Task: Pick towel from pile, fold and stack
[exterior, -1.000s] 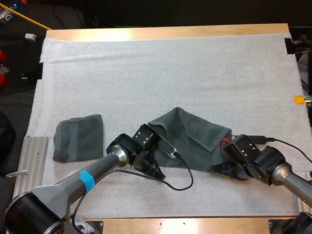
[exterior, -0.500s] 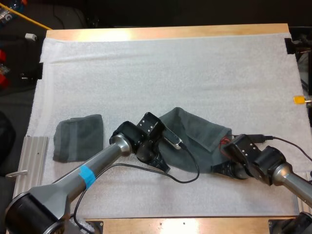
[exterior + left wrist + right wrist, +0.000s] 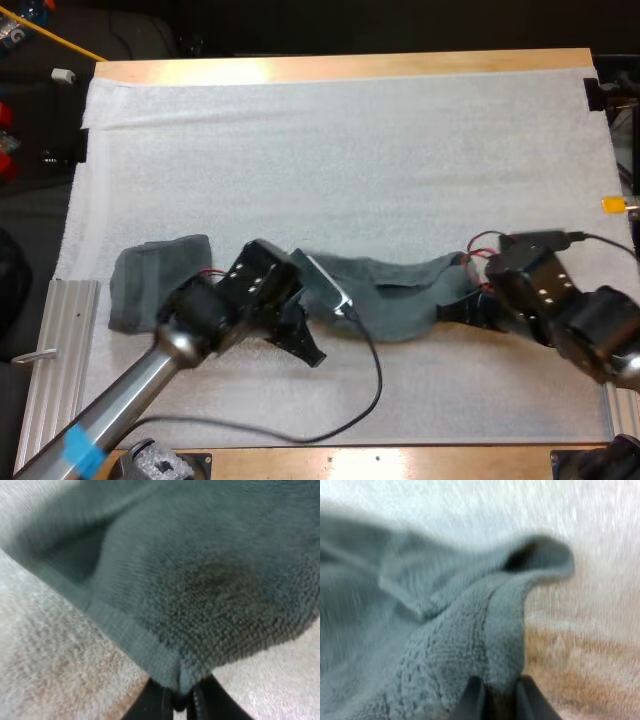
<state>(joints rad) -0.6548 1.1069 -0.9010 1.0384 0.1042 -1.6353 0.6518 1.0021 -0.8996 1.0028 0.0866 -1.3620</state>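
- Nearest, the left fingers (image 3: 156, 706) pinch one end of the towel (image 3: 400, 298), and the right fingers (image 3: 470, 700) pinch its other end.
- Between them it stretches as a rumpled, dark grey-green band across the near middle of the mat (image 3: 350, 150).
- Just left lies a folded towel (image 3: 150, 285), judged finished.
- Picking looks done; folding and stacking remain.
- Beyond lies the desk (image 3: 340, 66).

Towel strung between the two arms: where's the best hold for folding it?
By its two ends, at the hem, one gripper from each side. The towel runs as a long, narrow band over the mat. The left gripper pinches its hemmed edge at one end, the right gripper a rolled edge at the other. Holding the ends apart should probably keep it spread.
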